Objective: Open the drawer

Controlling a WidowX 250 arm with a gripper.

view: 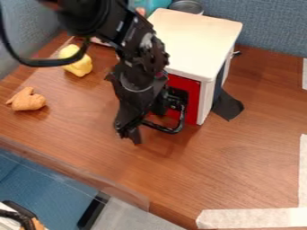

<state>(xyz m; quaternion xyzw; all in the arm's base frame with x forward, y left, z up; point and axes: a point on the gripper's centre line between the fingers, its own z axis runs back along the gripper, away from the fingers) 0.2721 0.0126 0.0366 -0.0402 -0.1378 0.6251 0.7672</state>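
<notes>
Handle [173,130] juts from the drawer [193,94], just right of the gripper [129,134] in view, which is open.

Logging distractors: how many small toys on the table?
2: a yellow one, partly behind the arm's cable, and an orange-brown one nearer the table's front edge. More may be hidden behind the arm.

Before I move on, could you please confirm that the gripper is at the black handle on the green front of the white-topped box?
Not quite: the front is red, not green, as the camera view shows. The gripper is at its black handle, and the box is white-topped.
</notes>
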